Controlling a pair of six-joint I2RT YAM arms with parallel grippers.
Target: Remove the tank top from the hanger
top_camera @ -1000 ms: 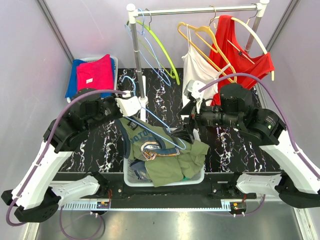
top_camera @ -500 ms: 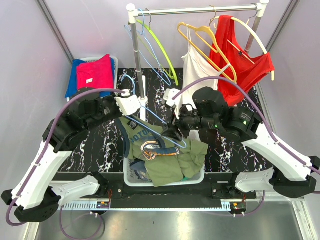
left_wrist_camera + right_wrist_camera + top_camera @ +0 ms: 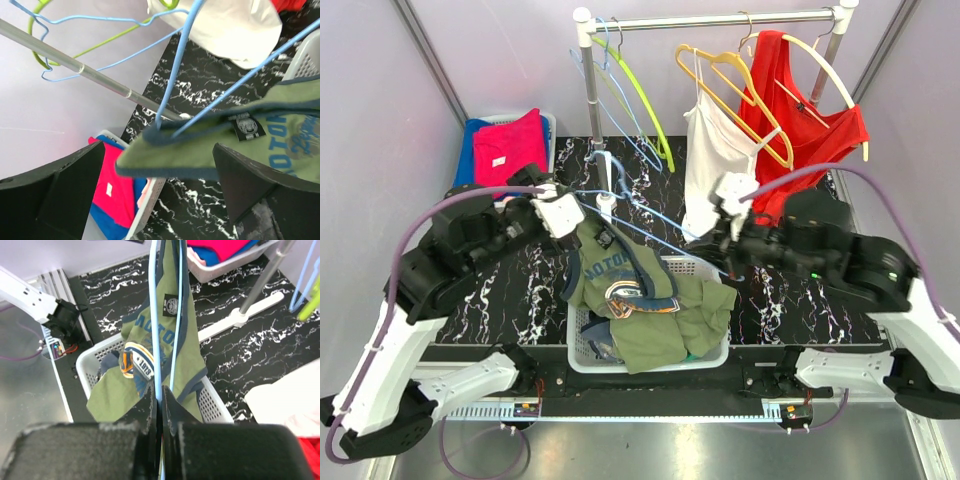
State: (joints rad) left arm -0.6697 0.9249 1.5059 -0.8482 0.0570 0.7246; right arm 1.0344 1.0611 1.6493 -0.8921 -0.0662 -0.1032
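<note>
The green tank top [image 3: 615, 275] hangs on the blue hanger [image 3: 154, 300], which slants above the white basket [image 3: 692, 263]; the garment's lower part drapes into that basket; the right gripper [image 3: 160, 390] has its fingers pressed together on the hanger's wire; the left gripper [image 3: 159, 147] is spread wide, the tank top's shoulder lying between its fingers, apart from both

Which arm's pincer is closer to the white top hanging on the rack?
Right. The right pincer is just by the white tank top's hem; the left pincer is beyond the rack post.
</note>
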